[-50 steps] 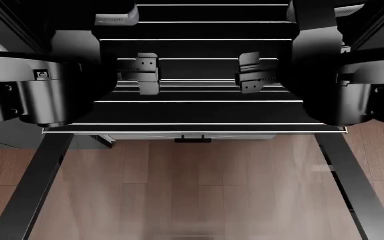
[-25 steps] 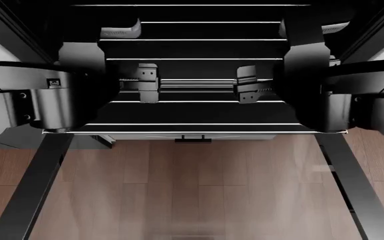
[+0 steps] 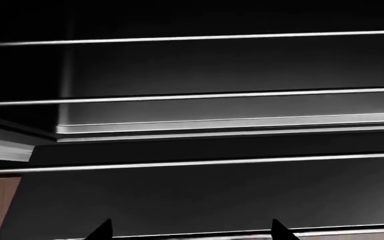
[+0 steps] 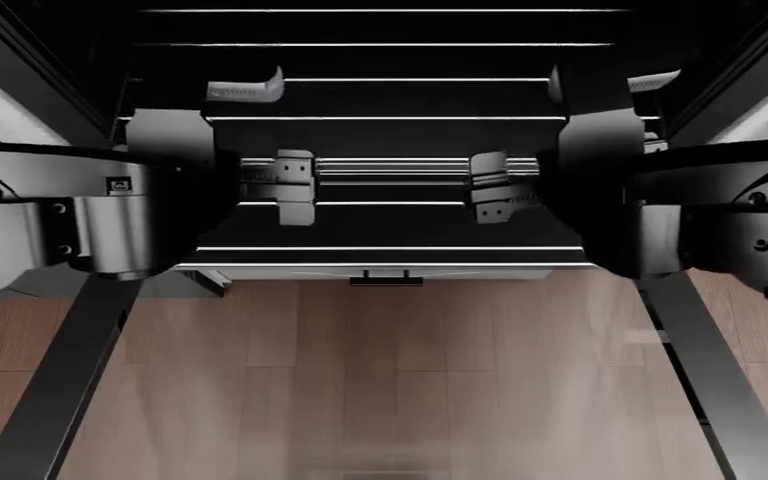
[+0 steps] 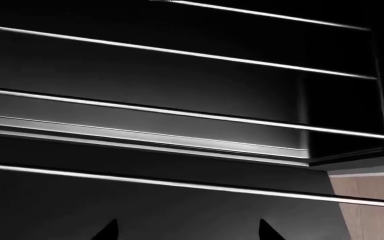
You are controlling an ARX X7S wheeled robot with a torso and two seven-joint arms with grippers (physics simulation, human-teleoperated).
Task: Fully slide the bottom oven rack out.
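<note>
The oven (image 4: 37, 70) stands open in front of me, its cavity black. The bottom oven rack (image 4: 384, 248) shows as thin silver crossbars running across the cavity, and its front wire lies just above the door hinge line. Both arms reach in over it. My left gripper (image 4: 277, 185) and right gripper (image 4: 504, 185) hang over the middle crossbars, side by side. In the left wrist view the left gripper (image 3: 188, 232) is open, with a rack wire (image 3: 192, 164) beyond its tips. The right gripper (image 5: 188, 232) is open too, over the rack wires (image 5: 178, 184), holding nothing.
The dark-framed glass oven door (image 4: 57, 390) lies folded down flat towards me, and the wooden floor shows through its glass. The oven's silver front lip (image 3: 232, 127) shows beneath the wires. The cavity walls close in on both sides of the arms. Further wires lie deeper inside.
Both arms have drawn inward and back towards me, so the grippers sit lower in the head view. The rack wires have not visibly shifted.
</note>
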